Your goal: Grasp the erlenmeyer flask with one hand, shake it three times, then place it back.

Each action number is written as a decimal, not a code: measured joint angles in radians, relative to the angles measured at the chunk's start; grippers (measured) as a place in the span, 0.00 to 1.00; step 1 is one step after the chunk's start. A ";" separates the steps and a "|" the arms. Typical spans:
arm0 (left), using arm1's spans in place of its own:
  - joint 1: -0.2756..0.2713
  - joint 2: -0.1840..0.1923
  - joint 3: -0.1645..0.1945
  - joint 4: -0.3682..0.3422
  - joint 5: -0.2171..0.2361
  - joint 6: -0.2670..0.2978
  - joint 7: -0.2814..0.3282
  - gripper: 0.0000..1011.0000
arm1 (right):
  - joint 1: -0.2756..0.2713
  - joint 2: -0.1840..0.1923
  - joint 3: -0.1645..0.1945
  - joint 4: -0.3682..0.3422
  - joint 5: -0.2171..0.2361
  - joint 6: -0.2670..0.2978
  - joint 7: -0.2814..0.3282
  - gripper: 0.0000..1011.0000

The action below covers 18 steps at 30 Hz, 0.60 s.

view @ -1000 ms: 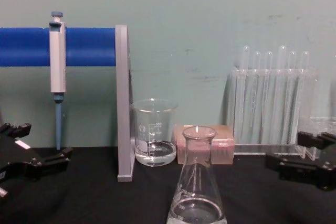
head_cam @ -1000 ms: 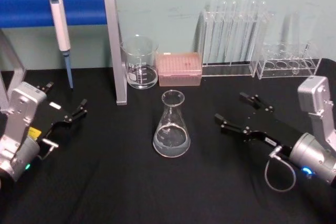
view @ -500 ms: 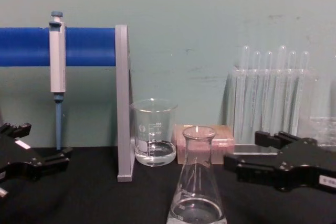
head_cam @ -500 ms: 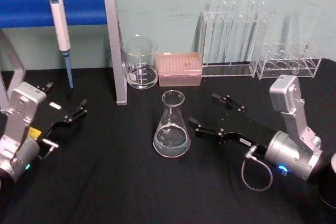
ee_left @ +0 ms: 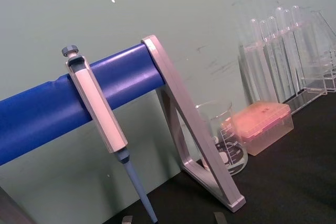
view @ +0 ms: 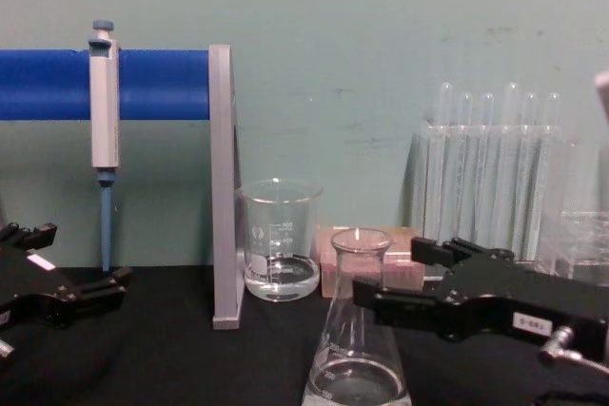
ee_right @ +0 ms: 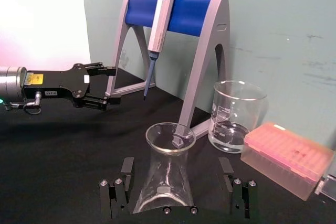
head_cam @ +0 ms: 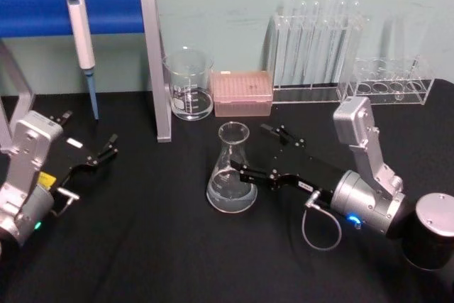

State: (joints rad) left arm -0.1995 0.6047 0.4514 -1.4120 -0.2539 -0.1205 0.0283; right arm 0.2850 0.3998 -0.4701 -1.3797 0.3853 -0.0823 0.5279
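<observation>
Right gripper (head_cam: pixel 252 149), a black two-finger unit on a silver-grey arm, comes in from the lower right of the head view to frame centre. Jaws are spread wide with nothing clamped. They straddle the clear glass conical erlenmeyer flask (head_cam: pixel 231 172), one finger on its near side and one on its far side. The right wrist view shows the flask sitting between the two fingers. In the head view the near fingertip overlaps the glass; can't tell if it touches.

The flask stands upright on the black tablecloth (head_cam: pixel 142 246) at frame centre, with a little clear liquid in the base.

Left gripper (head_cam: pixel 91 127), also black, sits mid-left in the head view. Fingers apart, holding nothing, well apart from the flask.

Back row along the green wall, left to right:
- white-and-blue pipette (head_cam: pixel 79 30) hanging on a blue bar stand with grey uprights (head_cam: pixel 113 10)
- straight-walled clear glass beaker (head_cam: pixel 189 84) with some liquid
- flat pink plastic box (head_cam: pixel 242 93) just beside the beaker
- clear rack of tall test tubes (head_cam: pixel 316 47)
- lower clear rack (head_cam: pixel 394 86) at the right edge
</observation>
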 joint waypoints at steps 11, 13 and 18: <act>0.000 0.000 0.000 0.000 0.000 0.000 0.000 0.99 | 0.048 -0.052 -0.017 0.074 -0.023 -0.005 0.009 0.99; 0.000 0.000 0.000 0.000 0.000 0.000 0.000 0.99 | 0.054 -0.058 -0.019 0.083 -0.025 -0.008 0.010 0.99; 0.000 0.000 0.000 0.000 0.000 0.000 0.000 0.99 | 0.071 -0.075 -0.023 0.107 -0.033 -0.012 0.013 0.99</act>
State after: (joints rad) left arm -0.1995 0.6047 0.4514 -1.4120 -0.2539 -0.1205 0.0283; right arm 0.3557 0.3250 -0.4933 -1.2726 0.3522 -0.0938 0.5404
